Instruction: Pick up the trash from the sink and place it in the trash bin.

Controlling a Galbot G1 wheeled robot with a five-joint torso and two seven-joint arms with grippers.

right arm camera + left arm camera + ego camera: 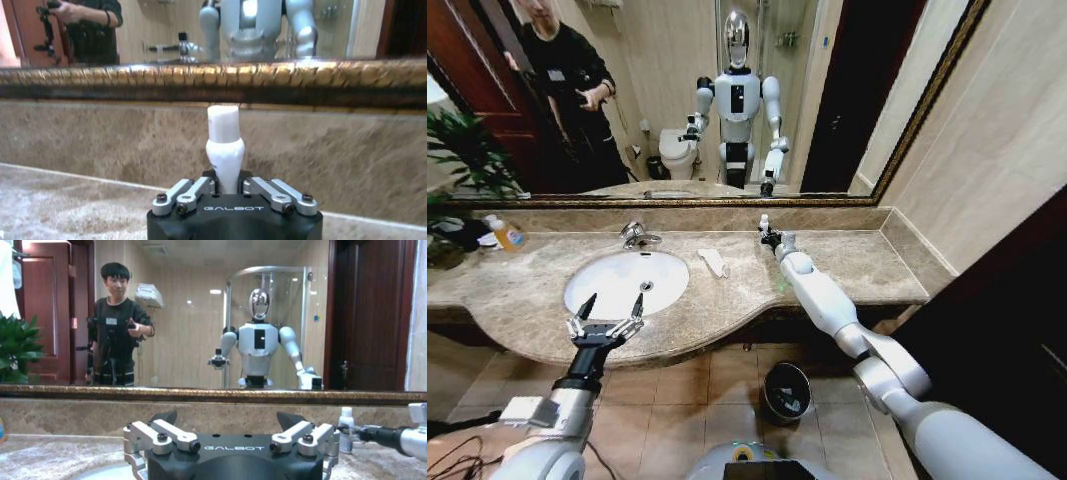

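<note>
Gilt-framed mirror (677, 100), plant (462, 160), soap bottle (505, 235).

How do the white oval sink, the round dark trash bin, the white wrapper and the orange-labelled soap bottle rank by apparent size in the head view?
1. White oval sink
2. Round dark trash bin
3 and 4. White wrapper and orange-labelled soap bottle: these look alike, so I do not rank them.

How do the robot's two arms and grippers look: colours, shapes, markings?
Both arms are glossy white-grey, rounded segments. The left gripper has a black body, silver knuckle links with dark screws and pointed black fingertips; "GALBOT" is printed in white on it. The right gripper has the same black body, silver links and lettering.
</note>
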